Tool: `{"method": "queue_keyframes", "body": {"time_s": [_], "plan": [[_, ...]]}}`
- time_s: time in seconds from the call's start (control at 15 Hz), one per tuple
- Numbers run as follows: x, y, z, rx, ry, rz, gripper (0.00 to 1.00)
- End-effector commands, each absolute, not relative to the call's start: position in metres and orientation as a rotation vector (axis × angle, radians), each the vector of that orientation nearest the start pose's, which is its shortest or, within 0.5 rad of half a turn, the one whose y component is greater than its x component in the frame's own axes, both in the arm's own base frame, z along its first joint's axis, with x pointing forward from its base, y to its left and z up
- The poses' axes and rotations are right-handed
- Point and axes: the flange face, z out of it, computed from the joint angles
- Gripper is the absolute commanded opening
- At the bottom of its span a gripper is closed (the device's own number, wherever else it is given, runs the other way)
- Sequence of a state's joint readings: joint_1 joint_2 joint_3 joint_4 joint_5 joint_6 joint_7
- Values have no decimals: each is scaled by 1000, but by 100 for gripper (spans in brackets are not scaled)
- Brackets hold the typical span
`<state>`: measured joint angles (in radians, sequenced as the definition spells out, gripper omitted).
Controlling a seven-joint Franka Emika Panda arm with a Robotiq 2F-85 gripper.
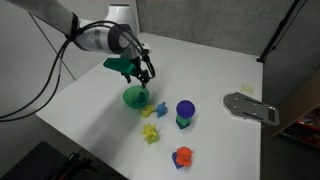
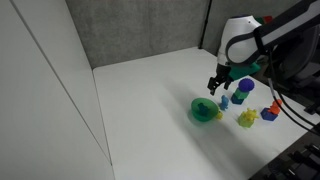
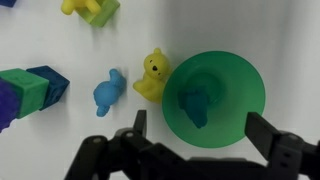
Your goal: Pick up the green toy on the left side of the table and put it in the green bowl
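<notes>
The green bowl [image 3: 215, 98] sits on the white table, right under my gripper [image 3: 200, 132]. The teal-green toy [image 3: 194, 104] lies inside the bowl, left of its middle. My gripper is open and empty, its two fingers spread wide above the bowl's near rim. In both exterior views the gripper [image 1: 143, 75] [image 2: 217, 86] hangs a little above the bowl [image 1: 134, 97] [image 2: 204, 110]; the toy can be seen in the bowl there.
A yellow toy [image 3: 153, 75] touches the bowl's left rim, with a light-blue toy [image 3: 107, 91] beside it. A blue and green block [image 3: 30, 90] and a yellow-green toy [image 3: 88, 9] lie further left. A purple ball toy [image 1: 185, 112] sits on the blue and green block; an orange toy [image 1: 182, 156] and a grey plate [image 1: 250, 106] lie apart.
</notes>
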<state>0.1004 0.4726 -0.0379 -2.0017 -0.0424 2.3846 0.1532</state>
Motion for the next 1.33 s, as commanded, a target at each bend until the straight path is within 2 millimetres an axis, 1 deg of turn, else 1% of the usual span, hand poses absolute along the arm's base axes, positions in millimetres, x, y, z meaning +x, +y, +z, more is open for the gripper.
{"method": "queue_keyframes", "body": {"time_s": [0.0,0.33,0.6,0.93,1.27], "plan": [[591,20,255,-3138,44,205,100],[573,-9,305,-3119,16,247,100],[551,-28,342,-3139,63,240,100],[517,-54,390,-3150,106,205,100],[477,-76,445,-3138,77,119,100]]}}
